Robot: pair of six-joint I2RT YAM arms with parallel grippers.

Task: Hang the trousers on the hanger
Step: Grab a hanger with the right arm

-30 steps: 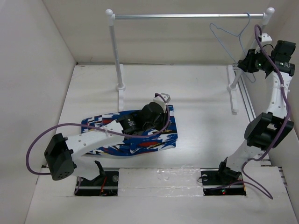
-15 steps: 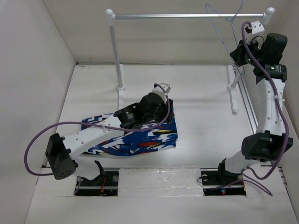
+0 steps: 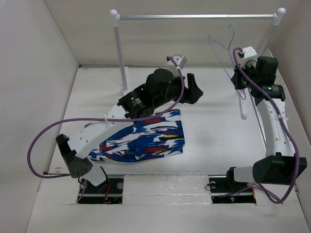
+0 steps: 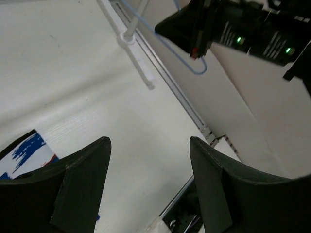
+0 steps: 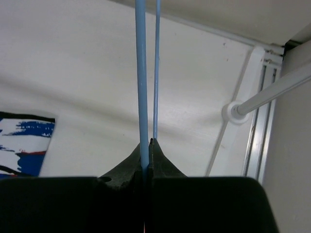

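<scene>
The right gripper (image 5: 147, 145) is pinching the light-blue wire hanger (image 5: 141, 73) below the silver rail (image 3: 194, 16), toward its right end. The left gripper (image 4: 150, 179) is gaping, empty. The printed trousers (image 3: 146, 141) are lying flat forward of the rail. Keep the pinch firm and the hanger level.

Bright, even, diffuse light, faint soft shadows, top view sharp, left gripper (image 4: 148, 141) dark, blurred.

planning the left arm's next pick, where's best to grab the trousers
Probably the straight right-hand edge of the trousers, coming down from above: they lie flat on the table, and that end lies uncovered and nearest the hanger.
</scene>
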